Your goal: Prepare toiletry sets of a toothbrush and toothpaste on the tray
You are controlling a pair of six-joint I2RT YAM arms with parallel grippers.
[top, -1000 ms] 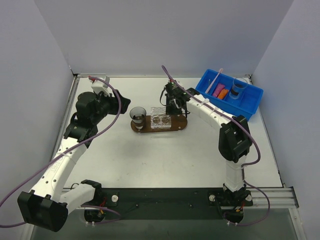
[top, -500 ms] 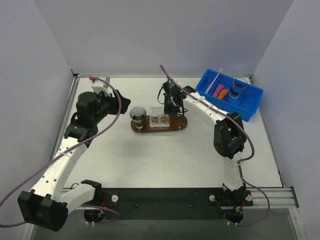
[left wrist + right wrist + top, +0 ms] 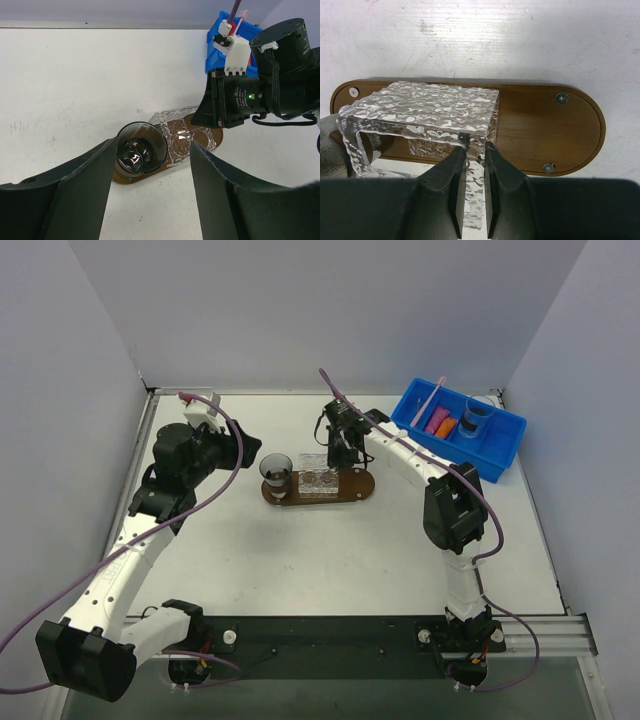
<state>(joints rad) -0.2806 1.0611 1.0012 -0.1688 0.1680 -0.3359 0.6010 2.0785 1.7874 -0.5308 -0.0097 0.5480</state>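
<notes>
Finding: right claw (image 3: 472, 165) clenched on the clear holder (image 3: 425, 107) by its thin wall; left claw (image 3: 152, 146) released. Risk: the slick wall slips and the holder topples off the tray (image 3: 545, 125).

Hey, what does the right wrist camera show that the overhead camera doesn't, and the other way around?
Only the right wrist: the right gripper pinching a wall of the clear holder, and the silver studs on the tray. Only the overhead: the blue bin holding the toothbrush and two toothpaste tubes, plus the open left gripper. Both: the tray, the clear holder on it and the right arm.
</notes>
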